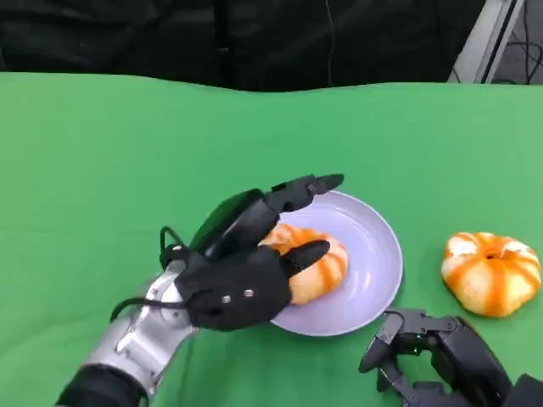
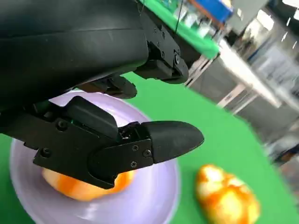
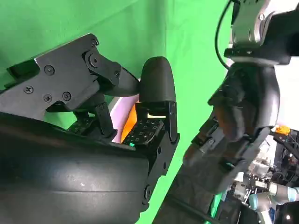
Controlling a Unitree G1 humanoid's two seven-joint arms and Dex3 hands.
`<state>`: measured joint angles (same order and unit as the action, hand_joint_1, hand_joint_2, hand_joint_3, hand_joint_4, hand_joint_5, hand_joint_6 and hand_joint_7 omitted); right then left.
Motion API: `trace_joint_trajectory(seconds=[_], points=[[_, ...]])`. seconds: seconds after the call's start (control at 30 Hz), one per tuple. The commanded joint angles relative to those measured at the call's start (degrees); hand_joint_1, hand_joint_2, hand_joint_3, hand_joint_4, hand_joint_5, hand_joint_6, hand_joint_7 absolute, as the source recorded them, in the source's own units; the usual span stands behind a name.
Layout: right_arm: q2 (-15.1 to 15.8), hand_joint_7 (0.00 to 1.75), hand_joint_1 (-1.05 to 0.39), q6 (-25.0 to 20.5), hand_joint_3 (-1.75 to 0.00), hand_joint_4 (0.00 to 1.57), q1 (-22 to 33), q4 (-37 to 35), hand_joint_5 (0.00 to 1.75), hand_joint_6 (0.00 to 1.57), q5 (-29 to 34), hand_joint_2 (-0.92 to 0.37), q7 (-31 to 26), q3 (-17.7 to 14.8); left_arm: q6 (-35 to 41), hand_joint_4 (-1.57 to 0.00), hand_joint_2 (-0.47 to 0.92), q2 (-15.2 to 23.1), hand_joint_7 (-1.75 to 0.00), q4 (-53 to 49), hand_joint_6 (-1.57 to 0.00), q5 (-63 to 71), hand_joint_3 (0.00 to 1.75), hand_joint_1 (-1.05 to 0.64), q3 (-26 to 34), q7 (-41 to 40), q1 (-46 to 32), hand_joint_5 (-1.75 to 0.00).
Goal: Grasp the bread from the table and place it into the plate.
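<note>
An orange-and-white glazed bread lies on the pale lavender plate in the middle of the green table. My left hand hovers over its near left side, the thumb across the top of the bread and the long fingers stretched straight past it over the plate's far rim, not wrapped around it. The left wrist view shows the same bread on the plate beneath my left hand. My right hand rests low at the front right, holding nothing.
A second, similar orange bread sits on the cloth right of the plate, also seen from the left wrist. The table's far edge meets a dark backdrop. Bare green cloth spreads to the left and behind.
</note>
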<state>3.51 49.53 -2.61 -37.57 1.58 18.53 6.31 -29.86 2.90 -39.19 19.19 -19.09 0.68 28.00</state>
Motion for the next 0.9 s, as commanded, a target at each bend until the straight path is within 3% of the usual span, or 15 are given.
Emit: trace_joint_trajectory(seconds=[0.03, 0.4, 0.9], points=[[0.8, 1.16, -0.12, 0.2, -0.97, 0.81, -0.1, -0.3, 1.49, 0.86, -0.6, -0.62, 0.4, 0.0, -2.9, -0.55, 0.92, -1.8, 0.0, 2.0, -0.37, -10.7, 0.65, -0.82, 4.6, 5.7, -3.4, -0.02], [0.8, 1.16, -0.13, -0.2, -0.96, 0.81, 0.1, -0.2, 1.49, 0.86, -0.7, -0.61, 0.6, 0.0, -1.8, -0.58, 0.92, -2.8, 0.0, 13.1, -0.36, -23.1, 0.61, -0.77, 9.5, 14.8, -13.3, -0.02], [0.4, 1.16, -0.13, -0.1, -0.94, 0.8, -0.3, -1.3, 1.52, 0.85, -0.8, -0.63, 0.8, 0.3, -12.8, -0.62, 0.92, -4.6, -0.01, 12.7, -0.39, -31.8, 0.54, -0.75, 14.9, 21.2, -25.6, -0.02]])
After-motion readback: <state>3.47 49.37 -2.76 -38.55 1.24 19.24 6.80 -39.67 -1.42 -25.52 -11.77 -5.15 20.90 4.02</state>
